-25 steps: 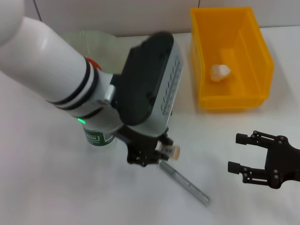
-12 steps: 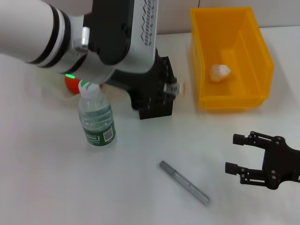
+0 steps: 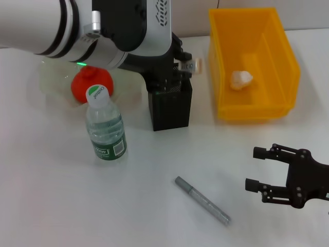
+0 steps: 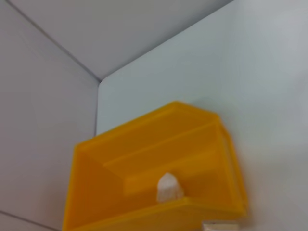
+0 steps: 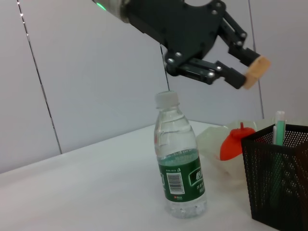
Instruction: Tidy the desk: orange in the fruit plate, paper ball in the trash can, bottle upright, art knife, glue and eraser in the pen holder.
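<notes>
Hovering over the black mesh pen holder (image 3: pixel 169 109), the left gripper (image 5: pixel 243 65) pinches the tan eraser (image 5: pixel 255 70) between its fingertips. Right gripper (image 3: pixel 258 169) rests low near the table, fingers spread, well apart from the art knife (image 3: pixel 202 200).

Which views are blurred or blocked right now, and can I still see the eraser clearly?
Head view: left arm blocks the fruit plate's far side; eraser slightly soft. Left wrist view: the trash can and the eraser's tip, sharp enough. Right wrist view: crisp, eraser clear in the left gripper above the pen holder.

Tan eraser (image 5: pixel 256 69) held above pen holder (image 3: pixel 170 108); bottle (image 3: pixel 105 128) upright, knife (image 3: pixel 202 200) prob. flat.
</notes>
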Controlling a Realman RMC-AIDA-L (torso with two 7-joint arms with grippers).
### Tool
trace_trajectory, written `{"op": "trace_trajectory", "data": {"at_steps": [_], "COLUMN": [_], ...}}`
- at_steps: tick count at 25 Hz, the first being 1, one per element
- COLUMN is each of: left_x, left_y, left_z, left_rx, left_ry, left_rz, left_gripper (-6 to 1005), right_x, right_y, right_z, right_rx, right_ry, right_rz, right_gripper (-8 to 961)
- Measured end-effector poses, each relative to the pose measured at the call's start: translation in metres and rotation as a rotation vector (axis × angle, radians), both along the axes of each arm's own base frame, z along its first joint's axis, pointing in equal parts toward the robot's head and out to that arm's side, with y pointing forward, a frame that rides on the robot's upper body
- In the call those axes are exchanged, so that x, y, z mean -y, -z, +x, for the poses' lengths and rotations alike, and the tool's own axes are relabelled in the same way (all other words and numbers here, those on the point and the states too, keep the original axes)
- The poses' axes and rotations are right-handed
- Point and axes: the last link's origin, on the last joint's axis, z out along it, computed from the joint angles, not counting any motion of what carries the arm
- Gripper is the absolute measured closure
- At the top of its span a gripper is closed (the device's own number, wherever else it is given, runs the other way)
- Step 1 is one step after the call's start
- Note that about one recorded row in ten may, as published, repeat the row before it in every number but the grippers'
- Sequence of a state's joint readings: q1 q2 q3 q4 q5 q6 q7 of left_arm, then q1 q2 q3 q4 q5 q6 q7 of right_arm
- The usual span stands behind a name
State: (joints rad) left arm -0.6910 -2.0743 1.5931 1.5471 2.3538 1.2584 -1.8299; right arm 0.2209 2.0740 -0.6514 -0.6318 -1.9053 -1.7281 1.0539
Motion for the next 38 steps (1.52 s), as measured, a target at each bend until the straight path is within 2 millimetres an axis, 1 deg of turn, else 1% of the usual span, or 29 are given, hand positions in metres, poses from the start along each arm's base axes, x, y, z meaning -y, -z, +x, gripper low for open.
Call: {"op": "trace_trajectory", "data": {"at_steps": [14,26,38], "left_x": [-0.018,-0.024,-0.029], "left_y": [0.019,0.023,0.025], "left_z": [-0.01,-0.018,-0.022], "left_rx": [-0.038,-0.096,-0.109], "left_ry": [0.002,0.01,0.012], "left_rz": [0.067,0.1,0.123], "left_gripper": [743,742,742], "right_x": [0.002,0.002,0.002], "right_y": [0.001,0.002,0.002], "right_z": [-0.001,-0.002,-0.002], "right_rx": [-0.007,-0.011,-0.011], "right_ry": [-0.003,-0.006,-0.008], "right_rz": [-0.009,-0.012,-0.015], "right_gripper": [164,164,164]}}
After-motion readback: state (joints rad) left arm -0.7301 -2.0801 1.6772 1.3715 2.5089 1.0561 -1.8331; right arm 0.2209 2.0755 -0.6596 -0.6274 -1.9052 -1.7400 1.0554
